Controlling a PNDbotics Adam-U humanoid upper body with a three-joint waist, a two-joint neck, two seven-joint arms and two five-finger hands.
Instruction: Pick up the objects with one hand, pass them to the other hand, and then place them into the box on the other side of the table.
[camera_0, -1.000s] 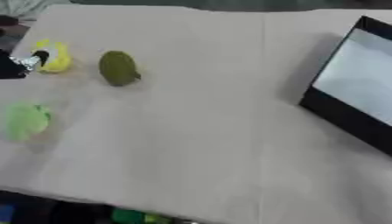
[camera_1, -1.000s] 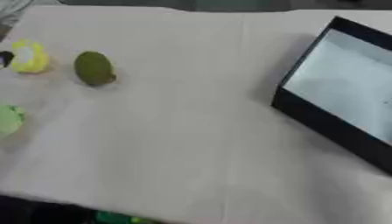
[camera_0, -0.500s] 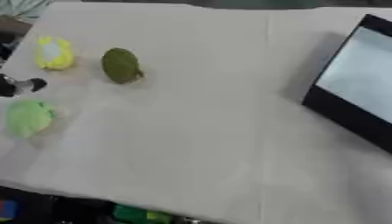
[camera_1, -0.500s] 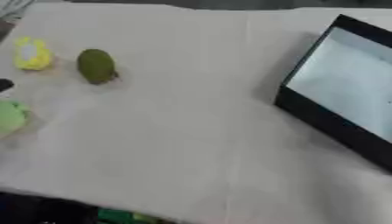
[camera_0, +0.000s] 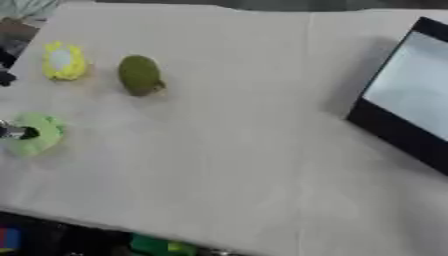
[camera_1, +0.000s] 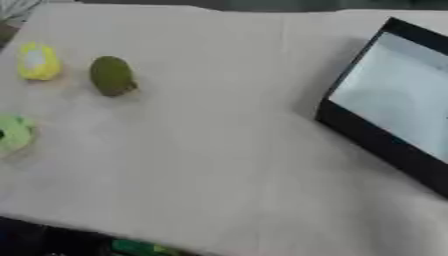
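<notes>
Left eye view: no writing is readable. Left hand (camera_0: 12, 132), earlier beside the yellow toy (camera_0: 63, 61), now is at the light green toy (camera_0: 39, 134) near the table's (camera_0: 236, 150) left edge; its grip cannot be told.

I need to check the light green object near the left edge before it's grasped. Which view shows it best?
The left eye view: the light green object shows whole on the table, with a fingertip of the left hand overlapping it in the picture. In the right eye view the picture's left edge cuts it off.
</notes>
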